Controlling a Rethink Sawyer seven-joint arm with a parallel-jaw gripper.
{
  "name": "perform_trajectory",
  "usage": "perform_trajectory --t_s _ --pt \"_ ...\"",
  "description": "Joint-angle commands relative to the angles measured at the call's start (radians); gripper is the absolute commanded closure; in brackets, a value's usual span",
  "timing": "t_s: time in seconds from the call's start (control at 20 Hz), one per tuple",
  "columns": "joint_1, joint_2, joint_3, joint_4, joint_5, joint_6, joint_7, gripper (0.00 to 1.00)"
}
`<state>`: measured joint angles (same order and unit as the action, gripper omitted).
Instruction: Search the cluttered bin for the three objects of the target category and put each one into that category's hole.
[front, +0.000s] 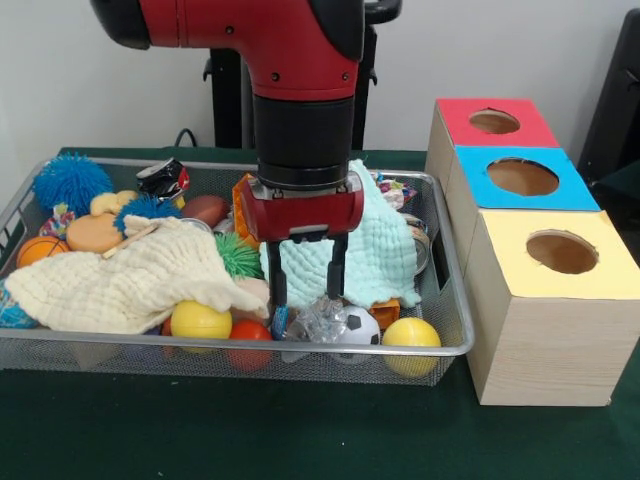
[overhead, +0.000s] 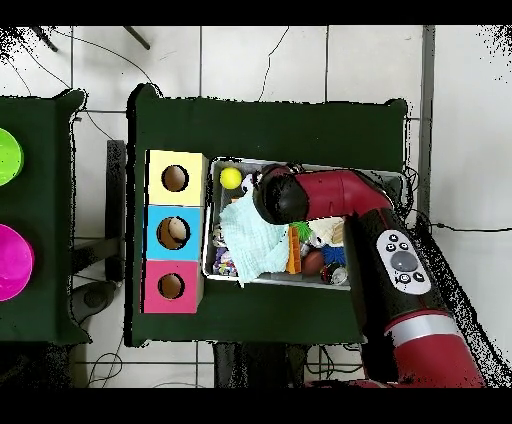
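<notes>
The wire mesh bin (front: 120, 342) is packed with toys and cloths. My gripper (front: 307, 288) hangs low over its front middle, fingers apart and open, with nothing between them. Just below the fingertips lie a crinkly clear wrapper (front: 320, 318) and a small soccer ball (front: 357, 324). Two yellow balls (front: 200, 320) (front: 411, 333) and a red ball (front: 250, 331) rest along the front wall. The hole (front: 493, 121) in the red-topped box is at the far right, beside the bin. In the overhead view the arm covers the gripper; the bin (overhead: 225, 164) and the red box's hole (overhead: 171, 286) show.
A cream cloth (front: 130, 280) and a mint cloth (front: 380, 250) cover part of the pile. A green spiky ball (front: 238, 255), a blue spiky ball (front: 70, 182), a small basketball (front: 40, 250) and a brown football (front: 205, 209) lie around. Blue-topped (front: 522, 177) and yellow-topped (front: 561, 252) boxes stand nearer.
</notes>
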<state>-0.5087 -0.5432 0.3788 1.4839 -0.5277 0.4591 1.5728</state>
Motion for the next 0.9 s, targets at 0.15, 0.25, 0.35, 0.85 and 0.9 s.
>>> perform_trajectory --t_s 0.15,0.25,0.35,0.85,0.9 --pt "-0.020 0.077 0.052 0.073 0.040 -0.111 0.109 0.00" --pt "-0.008 0.085 0.041 0.064 0.043 -0.111 0.107 0.00" --pt "0.003 0.093 0.024 0.055 0.035 -0.112 0.100 0.00" --pt "0.068 0.089 -0.084 0.014 0.012 0.010 0.080 0.00" --pt "0.076 0.090 -0.094 0.007 0.012 0.020 0.080 0.00"
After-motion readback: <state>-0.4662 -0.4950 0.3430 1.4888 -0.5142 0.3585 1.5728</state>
